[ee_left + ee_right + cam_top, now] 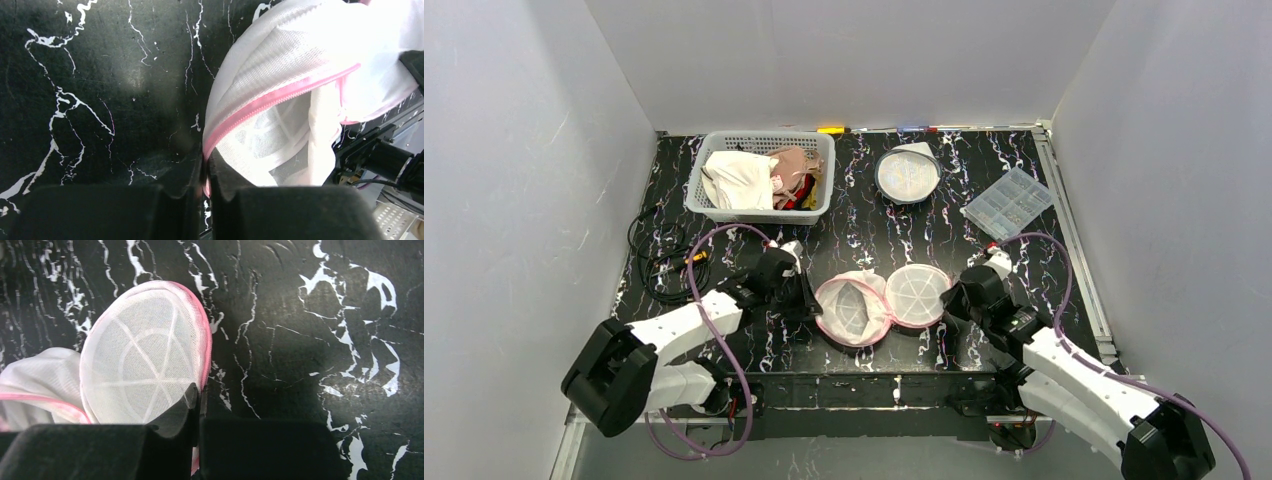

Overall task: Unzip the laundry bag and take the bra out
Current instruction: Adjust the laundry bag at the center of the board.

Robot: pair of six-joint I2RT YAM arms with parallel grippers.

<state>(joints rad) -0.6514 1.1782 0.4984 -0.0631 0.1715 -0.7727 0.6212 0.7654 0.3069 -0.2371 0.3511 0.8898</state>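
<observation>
On the arms' side of the basket [754, 213], the laundry bag [854, 312] lies splayed open, white folds inside. The left gripper [206, 165] clamps its pink zip rim [280, 95], and the right gripper [198, 400] pinches the lid [917, 295] edge. Opposing pulls risk tearing mesh or slipping off the thin trim.

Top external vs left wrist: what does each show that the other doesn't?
Top external only: the basket of clothes, a second round mesh bag and a clear box at the far side.
Left wrist only: close up, the left pincer shut on the pink zipper edge.
Both: the white laundry bag on the black marbled table.
</observation>
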